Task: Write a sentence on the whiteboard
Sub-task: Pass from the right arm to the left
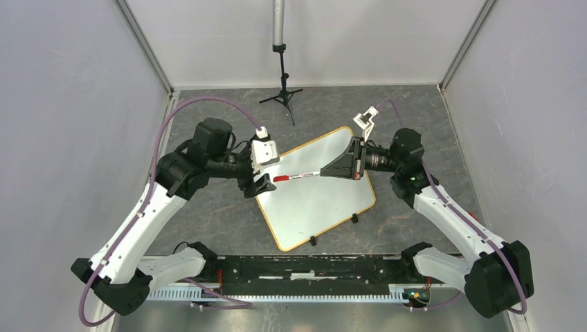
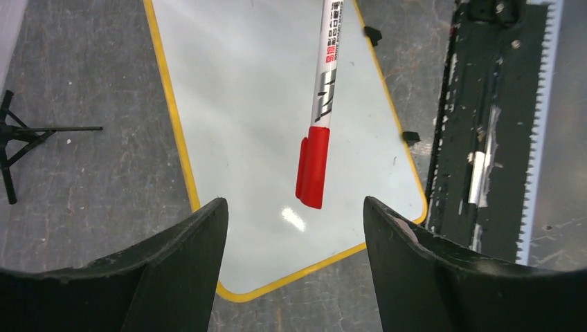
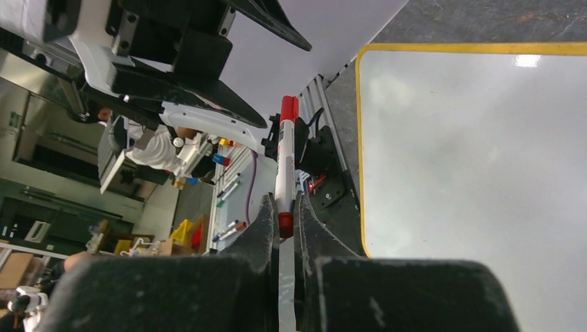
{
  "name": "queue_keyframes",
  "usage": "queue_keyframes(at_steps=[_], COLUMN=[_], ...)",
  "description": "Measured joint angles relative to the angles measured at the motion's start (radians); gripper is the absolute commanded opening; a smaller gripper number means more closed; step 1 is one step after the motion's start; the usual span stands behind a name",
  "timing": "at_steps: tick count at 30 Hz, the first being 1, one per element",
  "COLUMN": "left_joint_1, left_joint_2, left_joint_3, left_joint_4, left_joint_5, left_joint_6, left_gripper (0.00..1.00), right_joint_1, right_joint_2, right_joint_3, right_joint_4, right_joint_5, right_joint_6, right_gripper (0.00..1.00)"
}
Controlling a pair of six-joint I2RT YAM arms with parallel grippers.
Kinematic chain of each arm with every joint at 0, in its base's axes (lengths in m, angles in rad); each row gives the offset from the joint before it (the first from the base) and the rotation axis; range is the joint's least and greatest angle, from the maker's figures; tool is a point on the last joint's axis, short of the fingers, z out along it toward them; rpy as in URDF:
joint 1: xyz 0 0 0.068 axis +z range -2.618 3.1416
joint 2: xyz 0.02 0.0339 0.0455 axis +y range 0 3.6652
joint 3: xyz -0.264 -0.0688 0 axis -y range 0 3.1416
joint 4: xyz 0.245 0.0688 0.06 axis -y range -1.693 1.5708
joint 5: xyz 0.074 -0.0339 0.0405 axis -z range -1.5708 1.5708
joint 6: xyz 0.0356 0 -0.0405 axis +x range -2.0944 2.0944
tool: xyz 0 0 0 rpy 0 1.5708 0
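The whiteboard (image 1: 311, 204) lies tilted on the grey table, orange-framed, its white face (image 2: 249, 97) (image 3: 471, 173) blank; no sentence is in view. My right gripper (image 1: 324, 173) is shut on the rear end of a marker (image 1: 299, 176) and holds it level above the board. The marker's red cap (image 2: 312, 166) points at my left gripper (image 1: 263, 184). In the left wrist view that gripper (image 2: 295, 214) is open, and the cap sits just beyond its fingertips with nothing between them. The right wrist view shows the marker (image 3: 284, 162) pinched in the right gripper (image 3: 286, 211).
A black tripod stand (image 1: 280, 93) (image 2: 17, 138) stands at the back of the table. The black base rail (image 1: 304, 266) (image 2: 484, 104) runs along the near edge, close to the board's two clip feet (image 1: 313, 241). Grey walls close in both sides.
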Motion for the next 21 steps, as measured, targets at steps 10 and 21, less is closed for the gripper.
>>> queue_keyframes(at_steps=[10, 21], left_joint_1=[-0.071, -0.107], left_joint_2=[0.042, 0.061], left_joint_3=[0.001, 0.0], left_joint_4=[-0.004, -0.002], left_joint_5=[-0.106, -0.133], left_joint_6=[0.119, 0.148], left_gripper=[0.64, 0.03], right_joint_1=[0.01, 0.035], right_joint_2=[0.051, 0.088], right_joint_3=[-0.017, -0.017], right_joint_4=[0.164, 0.208], right_joint_5=[-0.003, 0.005], right_joint_6=[0.168, 0.182], right_gripper=[0.0, 0.34])
